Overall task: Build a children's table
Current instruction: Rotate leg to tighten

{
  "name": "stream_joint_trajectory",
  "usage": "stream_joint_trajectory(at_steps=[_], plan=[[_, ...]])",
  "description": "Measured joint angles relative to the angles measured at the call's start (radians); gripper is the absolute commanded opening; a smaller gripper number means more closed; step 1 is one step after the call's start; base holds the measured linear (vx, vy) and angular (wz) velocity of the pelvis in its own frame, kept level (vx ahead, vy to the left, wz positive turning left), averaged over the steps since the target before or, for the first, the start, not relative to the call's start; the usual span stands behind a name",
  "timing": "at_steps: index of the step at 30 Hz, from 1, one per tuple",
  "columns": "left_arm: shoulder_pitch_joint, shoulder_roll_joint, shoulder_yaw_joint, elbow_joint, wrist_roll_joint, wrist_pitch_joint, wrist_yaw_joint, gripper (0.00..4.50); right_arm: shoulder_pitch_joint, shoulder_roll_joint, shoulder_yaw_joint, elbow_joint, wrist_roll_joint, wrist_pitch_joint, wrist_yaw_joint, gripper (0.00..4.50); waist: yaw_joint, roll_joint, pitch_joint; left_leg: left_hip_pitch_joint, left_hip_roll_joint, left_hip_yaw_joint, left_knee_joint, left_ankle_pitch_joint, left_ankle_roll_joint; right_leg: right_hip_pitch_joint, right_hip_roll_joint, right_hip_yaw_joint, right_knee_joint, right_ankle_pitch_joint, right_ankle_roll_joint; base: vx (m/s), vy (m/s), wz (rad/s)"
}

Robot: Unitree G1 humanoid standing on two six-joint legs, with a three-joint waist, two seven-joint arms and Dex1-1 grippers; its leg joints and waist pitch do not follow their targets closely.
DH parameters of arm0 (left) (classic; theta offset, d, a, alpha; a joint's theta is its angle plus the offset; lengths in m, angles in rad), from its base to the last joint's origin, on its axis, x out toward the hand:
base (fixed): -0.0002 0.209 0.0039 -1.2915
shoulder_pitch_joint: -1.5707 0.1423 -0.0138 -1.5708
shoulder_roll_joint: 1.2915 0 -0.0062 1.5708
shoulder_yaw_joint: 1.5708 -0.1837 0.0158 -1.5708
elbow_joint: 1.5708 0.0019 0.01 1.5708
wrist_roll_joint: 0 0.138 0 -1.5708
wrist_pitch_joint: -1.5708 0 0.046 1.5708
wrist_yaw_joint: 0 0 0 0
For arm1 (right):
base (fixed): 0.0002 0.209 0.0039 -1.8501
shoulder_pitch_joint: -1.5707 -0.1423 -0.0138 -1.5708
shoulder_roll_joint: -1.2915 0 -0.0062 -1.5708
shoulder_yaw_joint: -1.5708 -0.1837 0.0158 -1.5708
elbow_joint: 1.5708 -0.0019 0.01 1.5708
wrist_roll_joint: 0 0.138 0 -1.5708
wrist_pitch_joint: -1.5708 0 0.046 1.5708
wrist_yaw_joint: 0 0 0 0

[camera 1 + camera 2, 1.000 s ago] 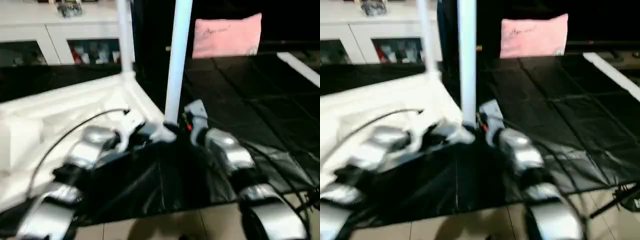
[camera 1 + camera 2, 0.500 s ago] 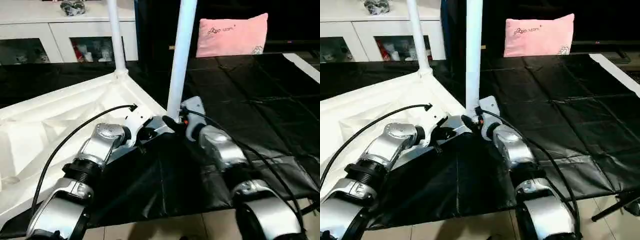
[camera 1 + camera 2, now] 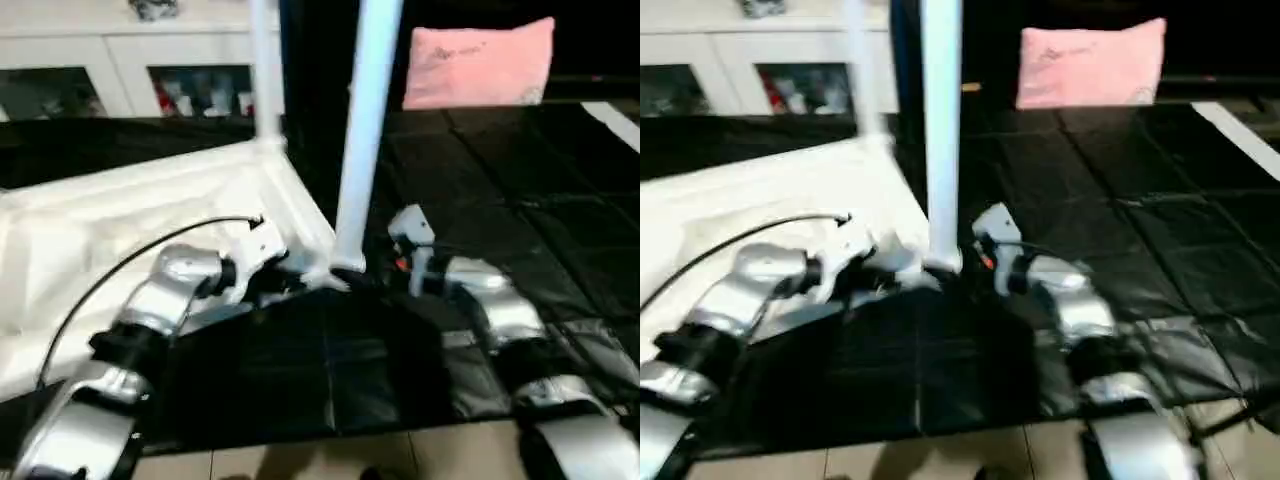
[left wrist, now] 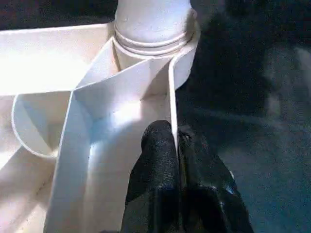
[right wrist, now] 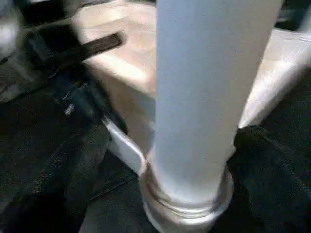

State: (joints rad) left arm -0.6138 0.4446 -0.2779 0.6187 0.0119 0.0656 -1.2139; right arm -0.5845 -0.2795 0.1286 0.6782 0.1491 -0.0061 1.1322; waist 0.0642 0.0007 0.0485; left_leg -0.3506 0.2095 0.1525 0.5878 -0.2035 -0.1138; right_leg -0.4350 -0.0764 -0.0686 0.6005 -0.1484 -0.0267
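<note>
The white tabletop (image 3: 120, 220) lies upside down on the black sheet. Two white legs stand upright in its corner sockets, a near leg (image 3: 365, 120) and a far leg (image 3: 265, 70). My left gripper (image 4: 177, 145) is shut on the tabletop's thin rim just below the near leg's socket (image 4: 153, 36). My right gripper (image 3: 388, 270) sits low beside the base of the near leg (image 5: 204, 97), on its right. It is open, with one finger (image 5: 255, 145) standing off to the side of the leg and nothing held.
A pink cushion (image 3: 480, 62) lies at the back right of the black sheet (image 3: 520, 180). A white glass-door cabinet (image 3: 130, 80) stands along the back left. Tiled floor (image 3: 330, 455) begins at the sheet's near edge.
My right gripper has let go of the near leg's base and drawn back to the right. The left gripper keeps its hold on the rim. The camera has shifted.
</note>
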Motion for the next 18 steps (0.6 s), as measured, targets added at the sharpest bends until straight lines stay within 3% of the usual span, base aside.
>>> stream_joint_trajectory(at_steps=[8,11,18], plan=[[0.023,0.057,-0.037,-0.043,-0.027,-0.046,-0.177,0.0,0.013,-0.054,0.058,-0.069,0.014,0.043,0.198,4.41,0.017,0.0,0.0,0.0,0.001,0.0,0.001,0.0,0.0,0.0,0.0,0.0,0.001,0.0,0.0,0.0,0.0,0.0],[0.029,0.07,-0.056,-0.058,-0.038,-0.055,-0.231,0.0,0.02,-0.064,0.087,-0.093,0.022,0.074,0.26,4.15,0.028,0.0,0.0,0.0,0.001,0.0,0.001,0.0,0.0,0.0,0.0,0.0,0.001,0.0,0.0,0.0,0.0,0.0],[0.032,0.083,-0.076,-0.07,-0.037,-0.084,-0.281,0.0,0.025,-0.066,0.12,-0.104,0.032,0.114,0.324,3.63,0.03,0.0,0.0,0.0,0.001,0.0,0.003,0.0,0.0,0.001,-0.001,0.0,0.002,0.0,0.0,0.0,0.0,0.0]])
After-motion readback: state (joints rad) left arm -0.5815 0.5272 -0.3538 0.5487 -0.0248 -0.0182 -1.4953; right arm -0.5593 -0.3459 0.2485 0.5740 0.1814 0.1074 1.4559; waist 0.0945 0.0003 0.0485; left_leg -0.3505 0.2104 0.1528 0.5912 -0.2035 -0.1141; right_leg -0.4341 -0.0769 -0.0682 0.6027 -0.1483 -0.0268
